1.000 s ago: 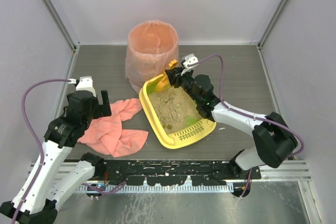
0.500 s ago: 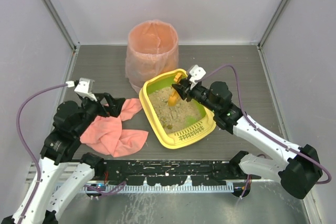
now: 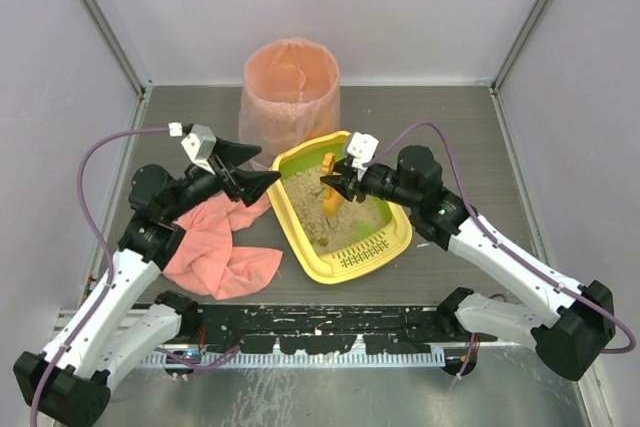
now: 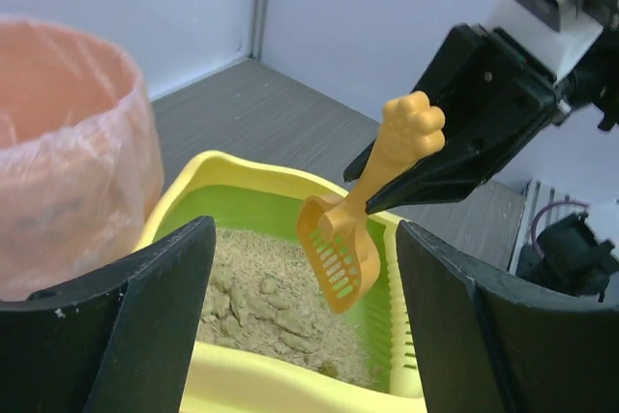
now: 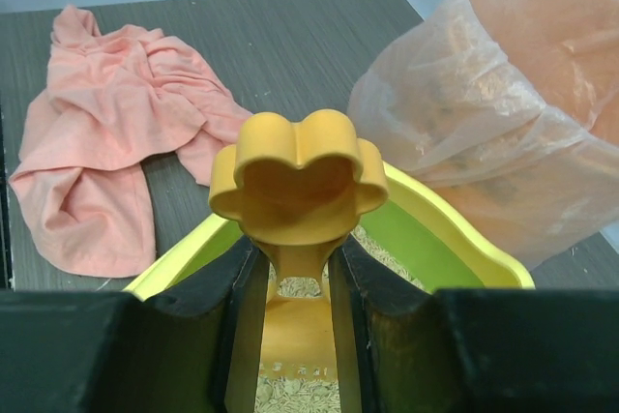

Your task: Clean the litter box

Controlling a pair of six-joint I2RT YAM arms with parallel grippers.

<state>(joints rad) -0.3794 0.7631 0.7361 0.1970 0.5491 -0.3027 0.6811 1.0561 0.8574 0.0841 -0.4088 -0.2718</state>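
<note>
Two arms are converging on the box [image 3: 352, 262], which is sitting mid-worktop [image 3: 450, 137], just in front of the bin [image 3: 290, 87], grate end facing the arm bases, with the cloth [image 3: 215, 252] lying just beside its left rim. Change over the last second: the right pincer [image 3: 335, 182] is swinging the scoop [image 4: 343, 258] back from the far corner next to the bin to a spot over the middle of the box. Its jaws are clamping the scoop's handle just below the paw-shaped end, and the slotted blade is hanging tilted downward over the litter [image 3: 345, 212]. The blade is looking empty and, from the left wrist view, clear of the surface. Meanwhile the left pincer [image 3: 266, 163] is rising off the cloth and reaching toward the scoop. Its jaws are standing apart with nothing between them, and it is not yet touching the scoop. Judgement: one load has probably gone to the bin and another pass through the litter is being set up. The left arm is likely coming in to take hold of the scoop. Lumps are still showing in the litter, so the cleaning is only partly done.
</note>
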